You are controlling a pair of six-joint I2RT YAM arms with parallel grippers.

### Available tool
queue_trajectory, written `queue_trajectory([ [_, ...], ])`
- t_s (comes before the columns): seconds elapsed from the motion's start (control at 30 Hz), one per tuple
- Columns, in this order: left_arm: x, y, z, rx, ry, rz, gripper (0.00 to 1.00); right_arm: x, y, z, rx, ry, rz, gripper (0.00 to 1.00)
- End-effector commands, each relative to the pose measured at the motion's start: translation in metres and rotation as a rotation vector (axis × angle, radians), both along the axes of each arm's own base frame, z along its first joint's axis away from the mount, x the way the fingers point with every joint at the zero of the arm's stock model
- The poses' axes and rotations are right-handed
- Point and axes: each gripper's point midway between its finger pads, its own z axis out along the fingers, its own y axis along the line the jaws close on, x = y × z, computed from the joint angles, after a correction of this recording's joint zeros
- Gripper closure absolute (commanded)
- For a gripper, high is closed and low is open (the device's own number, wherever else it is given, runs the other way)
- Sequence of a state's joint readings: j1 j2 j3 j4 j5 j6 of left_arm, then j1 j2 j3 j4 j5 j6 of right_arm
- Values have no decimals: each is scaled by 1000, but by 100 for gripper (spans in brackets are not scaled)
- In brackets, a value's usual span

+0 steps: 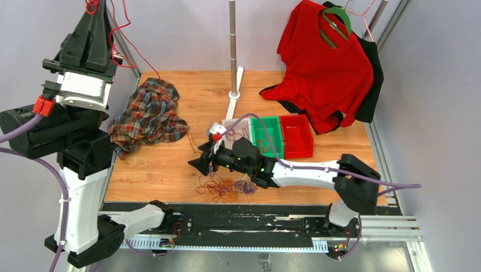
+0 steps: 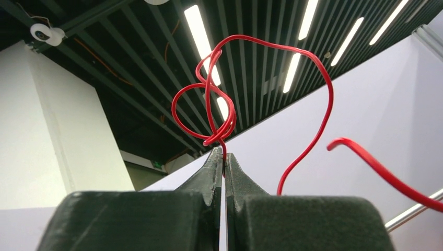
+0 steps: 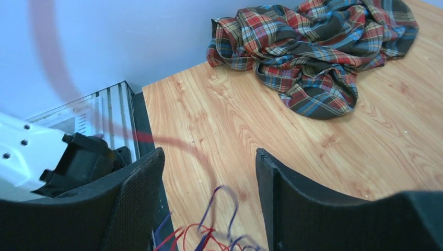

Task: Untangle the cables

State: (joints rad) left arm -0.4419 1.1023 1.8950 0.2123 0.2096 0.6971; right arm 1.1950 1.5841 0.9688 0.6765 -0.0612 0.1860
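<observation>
My left gripper [image 1: 93,7] is raised high at the far left, pointing up, and is shut on a red cable [image 2: 209,104]. That cable loops above the tips and runs down [image 1: 133,48] toward the table. The other cables [image 1: 226,188], a tangle of red, orange-brown and purple-blue loops, lie on the wood near the front edge. My right gripper [image 1: 200,160] hovers just above and left of the tangle. In the right wrist view it [image 3: 209,159] is open, with purple and red loops [image 3: 230,214] below its fingers and a blurred red strand [image 3: 172,142] crossing in front.
A crumpled plaid shirt [image 1: 148,113] lies at the left of the table [image 1: 170,170]. A green bin [image 1: 266,136] and a red bin [image 1: 296,136] stand right of centre. A pole [image 1: 233,45] rises at the back, and a red shirt [image 1: 326,68] hangs at the back right.
</observation>
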Motion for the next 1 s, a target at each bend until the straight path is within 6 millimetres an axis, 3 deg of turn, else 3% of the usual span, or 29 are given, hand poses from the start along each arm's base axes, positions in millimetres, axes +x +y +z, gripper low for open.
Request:
queue_trajectory([
  [0.0, -18, 7, 12, -20, -44, -8, 100, 20, 17, -9, 5, 29, -15, 41],
  [0.1, -22, 11, 20, -18, -78, 28, 100, 25, 15, -37, -5, 86, -36, 57],
  [0.17, -29, 18, 32, -26, -130, 78, 100, 22, 8, -66, -24, 129, -49, 68],
  [0.2, -34, 23, 40, -45, -169, 103, 100, 21, 7, -74, -17, 143, -57, 69],
  [0.3, -52, 35, 64, -65, -270, 175, 100, 18, -3, -115, -45, 195, -83, 68],
  [0.43, -59, 33, 76, -32, -346, 234, 100, 12, -8, -152, -108, 224, -99, 64],
  [0.67, -70, 40, 87, -40, -442, 323, 100, -5, -17, -189, -159, 257, -113, 56],
  [0.8, -57, 29, 72, -11, -379, 264, 100, -6, -21, -181, -133, 263, -118, 51],
  [0.9, -41, 12, 44, 63, -315, 205, 100, -3, -21, -152, -96, 247, -119, 34],
  [0.97, -32, 4, 27, 83, -263, 162, 100, 1, -20, -125, -74, 238, -112, 28],
])
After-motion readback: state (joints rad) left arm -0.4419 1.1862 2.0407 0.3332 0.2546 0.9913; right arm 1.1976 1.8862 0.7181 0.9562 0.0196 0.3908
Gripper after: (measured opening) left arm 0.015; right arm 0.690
